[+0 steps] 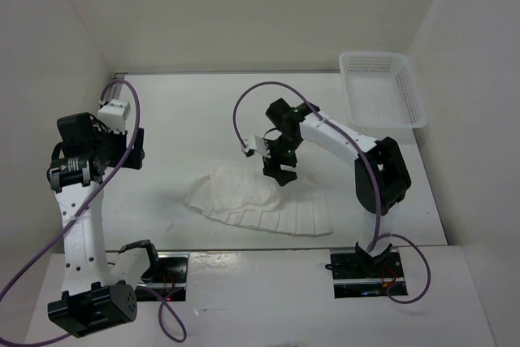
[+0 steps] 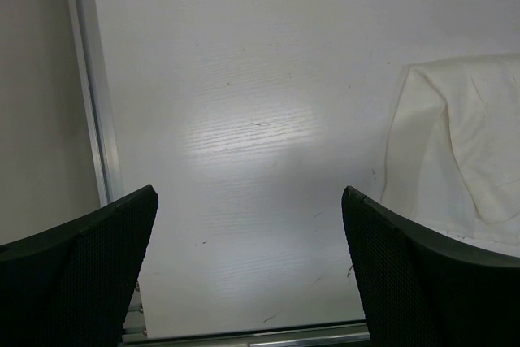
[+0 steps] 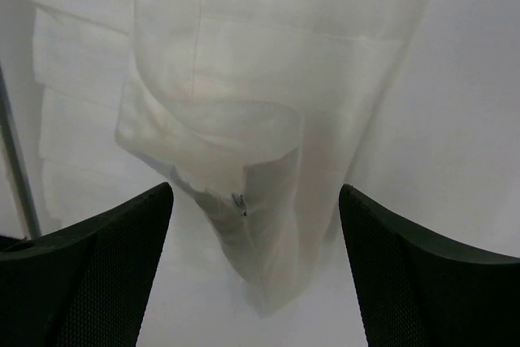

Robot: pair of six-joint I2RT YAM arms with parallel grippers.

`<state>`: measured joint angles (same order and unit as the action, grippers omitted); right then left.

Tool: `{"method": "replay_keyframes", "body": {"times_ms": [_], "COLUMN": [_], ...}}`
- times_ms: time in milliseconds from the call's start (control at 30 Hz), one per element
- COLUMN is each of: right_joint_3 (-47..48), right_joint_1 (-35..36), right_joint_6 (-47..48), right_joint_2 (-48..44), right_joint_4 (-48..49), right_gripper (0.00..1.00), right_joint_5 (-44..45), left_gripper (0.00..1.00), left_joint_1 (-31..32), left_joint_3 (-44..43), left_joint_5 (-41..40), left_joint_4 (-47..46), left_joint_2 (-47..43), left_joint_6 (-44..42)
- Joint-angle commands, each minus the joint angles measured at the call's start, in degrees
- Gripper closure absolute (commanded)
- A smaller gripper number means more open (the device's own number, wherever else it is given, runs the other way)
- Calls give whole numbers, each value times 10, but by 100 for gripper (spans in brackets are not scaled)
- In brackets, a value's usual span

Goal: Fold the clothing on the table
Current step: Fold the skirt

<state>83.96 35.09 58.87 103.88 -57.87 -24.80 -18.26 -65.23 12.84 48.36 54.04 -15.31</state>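
The clothing (image 1: 262, 205) is a white pleated garment lying partly folded on the table (image 1: 187, 111), near the front middle. My right gripper (image 1: 281, 173) hovers over its far edge, pointing down. In the right wrist view the gripper (image 3: 256, 193) is open, and a tapered folded end of the clothing (image 3: 244, 79) lies on the table below the gap, touching neither finger. My left gripper (image 1: 136, 149) is raised at the left, apart from the garment. In the left wrist view it (image 2: 249, 197) is open over bare table (image 2: 244, 79), with the clothing's edge (image 2: 463, 144) off to the right.
A white perforated basket (image 1: 382, 87) stands at the far right corner. White walls close in the table on the left, back and right. A grey metal rail (image 2: 89, 79) runs along the table's left edge. Purple cables loop over both arms.
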Motion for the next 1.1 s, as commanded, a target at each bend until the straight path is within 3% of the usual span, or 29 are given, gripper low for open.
{"method": "replay_keyframes", "body": {"times_ms": [0, 133, 633, 1067], "right_joint_3": [34, 25, -85, -194], "right_joint_1": [-3, -3, 44, 100], "right_joint_6": [47, 48, 16, -54], "right_joint_2": [47, 60, -128, -195], "right_joint_4": [-136, -165, -165, -165], "right_gripper": [13, 14, 14, 14], "right_joint_5": [-23, -16, -10, -10], "left_gripper": [0, 0, 0, 0], "left_joint_1": [-4, -4, -4, -4], "left_joint_3": [5, 5, -11, -32], "left_joint_5": [7, 7, 30, 59], "left_joint_4": [-11, -11, -11, 0], "left_joint_2": [-3, 2, 7, 23], "left_joint_6": [-15, -15, -20, -20]}}
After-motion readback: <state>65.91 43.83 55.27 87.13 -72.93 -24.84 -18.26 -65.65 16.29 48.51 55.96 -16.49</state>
